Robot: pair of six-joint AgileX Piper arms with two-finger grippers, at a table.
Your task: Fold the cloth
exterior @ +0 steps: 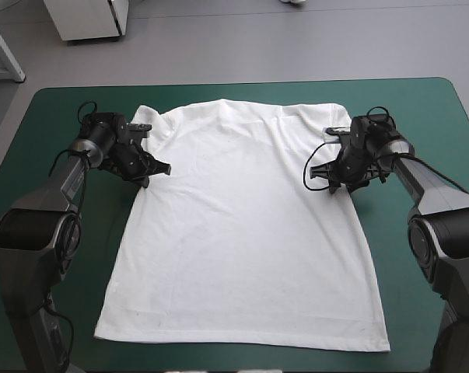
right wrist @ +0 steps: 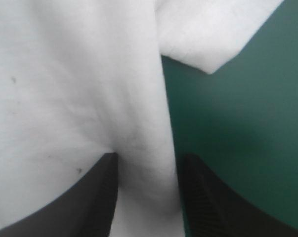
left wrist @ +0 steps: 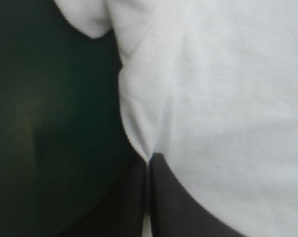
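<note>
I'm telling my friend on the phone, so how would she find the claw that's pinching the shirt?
Find the big teal-green table with a white T-shirt spread flat on it. At the shirt's edge just below the sleeve, on the robot's left, sits the left claw. Its black fingers meet on the cloth, while the right claw stands open around the opposite edge.

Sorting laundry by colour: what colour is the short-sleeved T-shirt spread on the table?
Plain white short-sleeved T-shirt, no printed pattern; clearest in the high view.
</note>
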